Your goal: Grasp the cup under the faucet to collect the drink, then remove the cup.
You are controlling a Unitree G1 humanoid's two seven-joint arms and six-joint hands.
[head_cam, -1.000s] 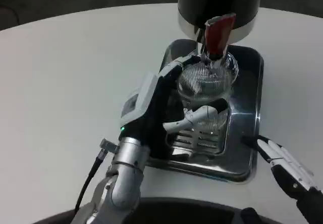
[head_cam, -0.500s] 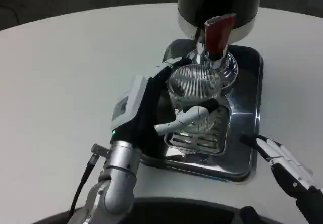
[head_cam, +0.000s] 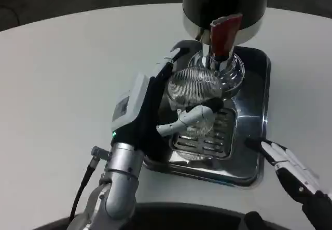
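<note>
Left hand (head_cam: 155, 108) is gripping the ribbed glass cup (head_cam: 193, 96), fingers wrapping around its sides w/ one white finger (head_cam: 187, 120) crossing the front. Cup is sitting over the drip tray (head_cam: 249, 157) grate, just left of & below the red faucet lever (head_cam: 223, 33) on the black dispenser (head_cam: 225, 4). Right hand (head_cam: 293, 175) is hovering at the tray's near-right corner, fingers extended, holding nothing.

i get even, soft overhead light; the white table (head_cam: 62, 85) reads bright with hardly any shadow. glare streaks the steel tray (head_cam: 254, 137) toward 4 o'clock. the whole frame is slightly soft, and the corner at 11 o'clock falls off dark.
</note>
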